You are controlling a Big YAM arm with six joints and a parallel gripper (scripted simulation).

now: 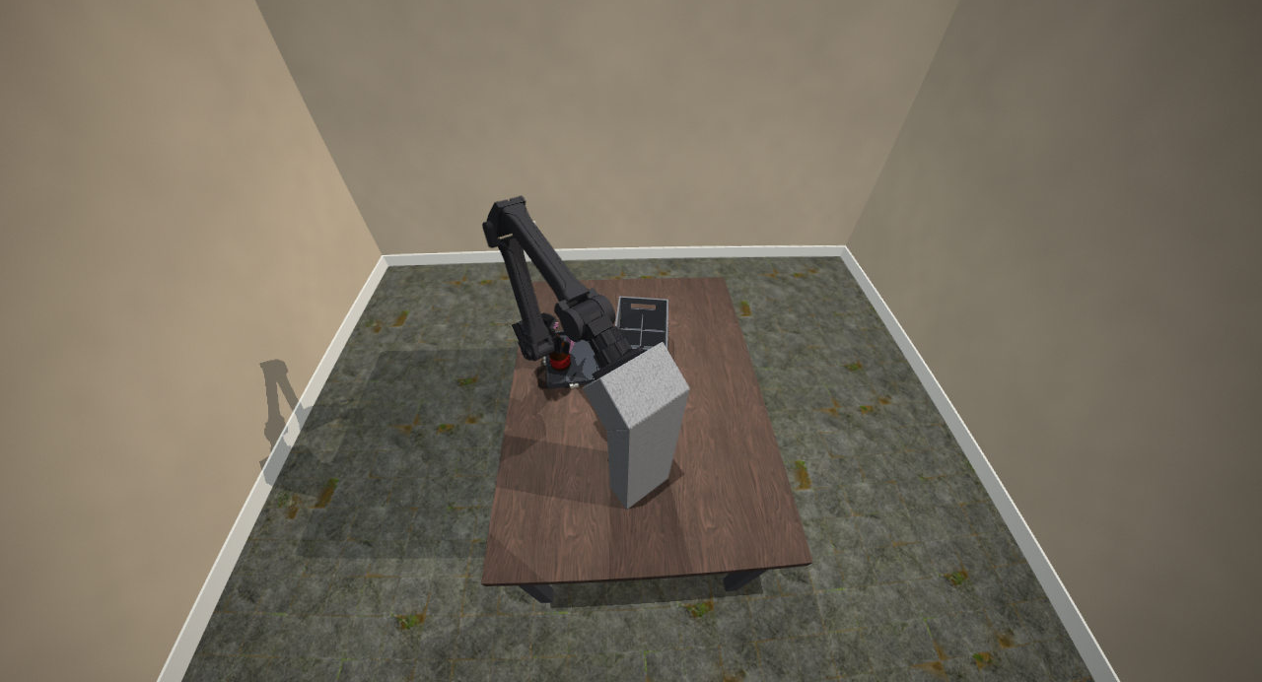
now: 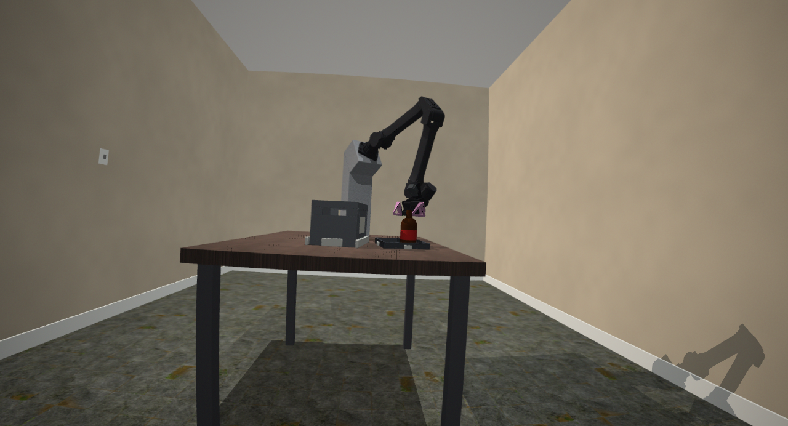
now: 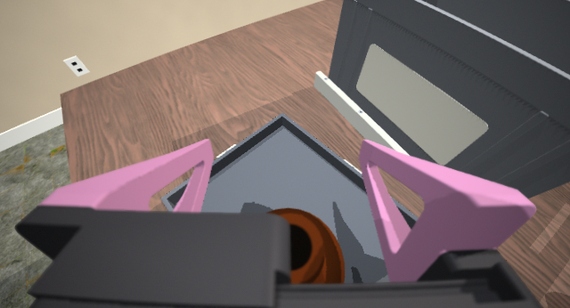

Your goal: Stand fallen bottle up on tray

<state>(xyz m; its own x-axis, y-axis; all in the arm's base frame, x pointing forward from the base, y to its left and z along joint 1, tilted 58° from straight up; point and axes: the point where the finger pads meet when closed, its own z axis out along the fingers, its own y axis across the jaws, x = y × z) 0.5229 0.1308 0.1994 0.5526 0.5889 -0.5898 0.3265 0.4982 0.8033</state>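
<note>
Brown wooden table [image 1: 723, 466] [image 2: 264, 249] [image 3: 214, 63] beneath gray crate [image 1: 667, 320] [image 2: 333, 228] [image 3: 396, 29] and nearby shallow tray [image 1: 564, 380] [image 2: 420, 246] [image 3: 321, 147].

1. A white socket plate [image 3: 77, 66] sat on the wall, beyond one tabletop corner.
2. Mottled green-grey flooring [image 1: 882, 502] [image 2: 330, 313] [image 3: 22, 183] extended past the tabletop's edges.
3. White baseboard [image 1: 706, 253] [image 2: 82, 323] [image 3: 31, 129] ran beyond them.

Clear air is separating the pink fingers of the hand [image 2: 409, 209] [image 3: 287, 197] from the neck of the bottle [image 2: 408, 229] [image 3: 327, 247], which is standing upright between and below them. Above the hand, the arm [image 1: 526, 299] [image 2: 423, 153] is taking up the space. Beside the hand, the crate [image 2: 333, 225] [image 3: 423, 94] is rising from the worktop [image 1: 728, 448] [image 2: 330, 261] [image 3: 187, 77] as a wall, with open space lying between. Below, the rim of the tray [image 1: 555, 384] [image 2: 421, 246] [image 3: 249, 141] is forming a low edge around the bottle.
</note>
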